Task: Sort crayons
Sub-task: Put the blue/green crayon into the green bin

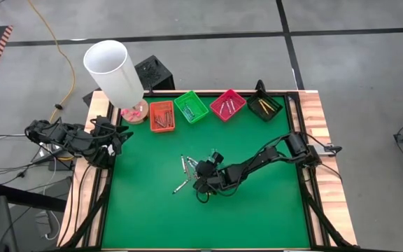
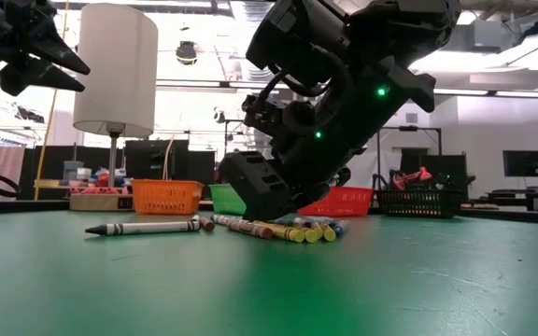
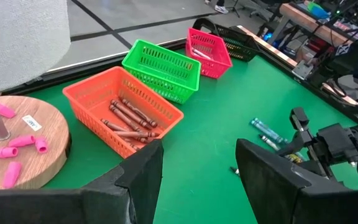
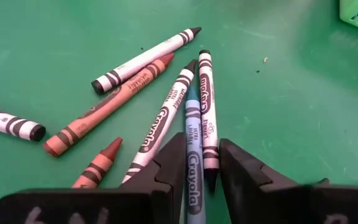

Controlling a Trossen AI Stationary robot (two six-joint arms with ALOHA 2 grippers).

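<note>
Several crayons point(image 1: 185, 166) lie loose on the green mat near the table's middle, flat on their sides. My right gripper point(image 4: 202, 155) is low over them and open. Its fingers stand on either side of a blue crayon point(image 4: 193, 163) and the near end of a white, black-striped crayon point(image 4: 207, 121). In the low view the right gripper point(image 2: 255, 201) slants down to the pile point(image 2: 283, 228). One white crayon point(image 2: 143, 227) lies apart. My left gripper point(image 3: 199, 149) waits open and raised at the table's left edge point(image 1: 121, 136), holding nothing. My right gripper comes slanting down along the blue crayon point(image 4: 194, 186), which lies on the mat between its fingers point(image 4: 169, 171) beside the striped crayon's end point(image 4: 210, 169). Whether the fingers touch either crayon, I cannot tell.
Four small trays stand along the far edge: orange point(image 1: 161, 116) with brownish crayons, green point(image 1: 191, 106), pink point(image 1: 227, 104) and black point(image 1: 264, 106). A lamp with a white shade point(image 1: 114, 70) stands at the far left, pink erasers on its wooden base point(image 3: 17, 146). Bare mat lies toward the near edge.
</note>
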